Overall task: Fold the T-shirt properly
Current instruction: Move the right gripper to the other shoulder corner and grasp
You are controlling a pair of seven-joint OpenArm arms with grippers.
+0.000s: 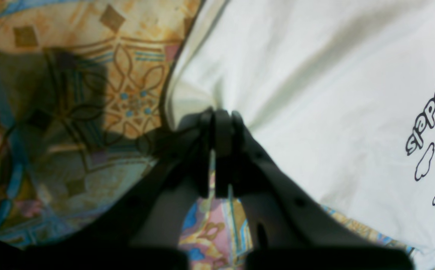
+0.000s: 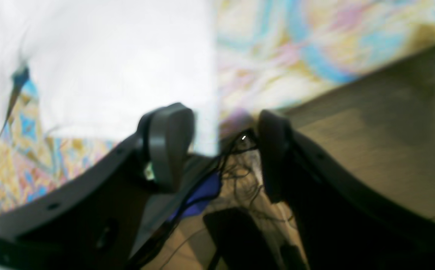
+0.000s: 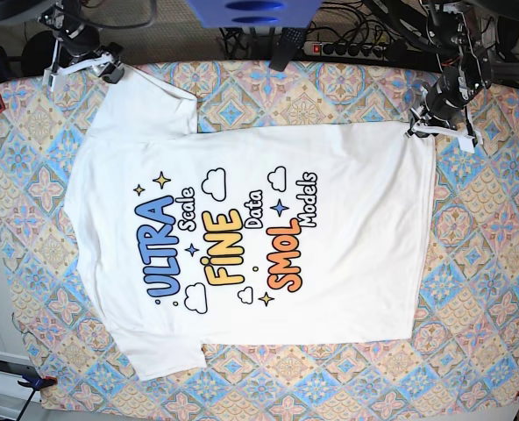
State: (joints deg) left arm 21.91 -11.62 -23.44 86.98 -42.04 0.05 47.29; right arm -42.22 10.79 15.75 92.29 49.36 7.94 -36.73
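The white T-shirt [image 3: 242,219] lies spread flat, print side up, on the patterned tablecloth [image 3: 479,263]. In the left wrist view my left gripper [image 1: 217,122] is shut on the shirt's edge [image 1: 187,108], and the cloth [image 1: 315,93] pulls into creases from that pinch. In the base view this left gripper [image 3: 415,130] sits at the shirt's far right corner. My right gripper [image 2: 221,148] stands open with nothing between its fingers [image 2: 170,146]; white cloth [image 2: 108,67] lies just beyond them. In the base view the right gripper [image 3: 110,72] hovers at the shirt's far left sleeve corner.
The tablecloth [image 1: 90,93] covers the whole table. A power strip and cables [image 3: 338,48] run along the far edge. Clamps [image 3: 36,380] hold the cloth at the near corners. Wooden floor [image 2: 371,131] shows past the table edge in the right wrist view.
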